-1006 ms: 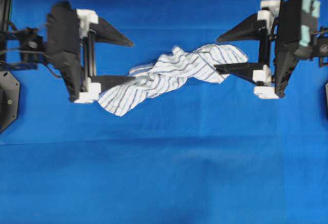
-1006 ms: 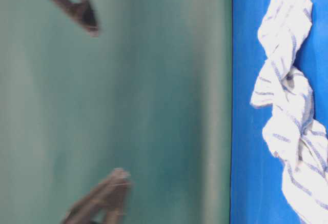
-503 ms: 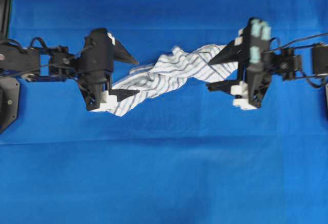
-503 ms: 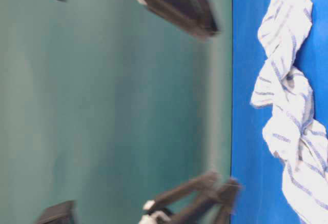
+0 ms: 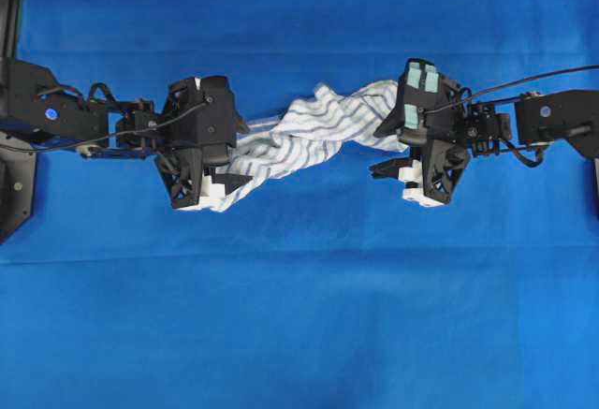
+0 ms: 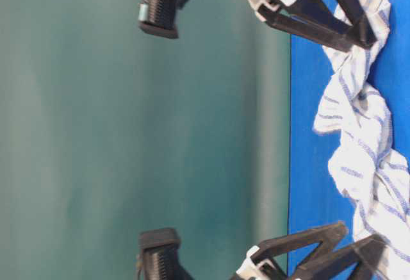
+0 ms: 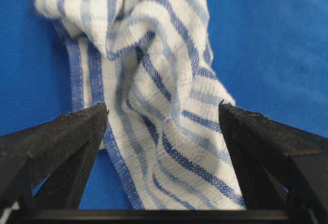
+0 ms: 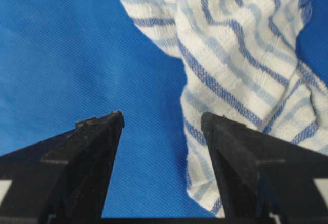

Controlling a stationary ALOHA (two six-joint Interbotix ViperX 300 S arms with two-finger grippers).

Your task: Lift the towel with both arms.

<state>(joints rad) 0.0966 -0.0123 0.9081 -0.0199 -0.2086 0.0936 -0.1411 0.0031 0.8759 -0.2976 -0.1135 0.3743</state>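
The towel, white with blue stripes, lies twisted and bunched on the blue tablecloth. My left gripper is open and low over the towel's left end. In the left wrist view the towel lies between the gripper's spread fingers. My right gripper is open at the towel's right end. In the right wrist view its gap is mostly over bare cloth, and one finger overlaps the towel's edge. The towel also shows bunched in the table-level view.
The blue tablecloth covers the whole table, with a crease across it. Black arm bases sit at the left edge and right edge. Thin cables trail from the right arm.
Both arms have come down from high above over the towel's two ends. The jaws stay open. The towel has not moved.
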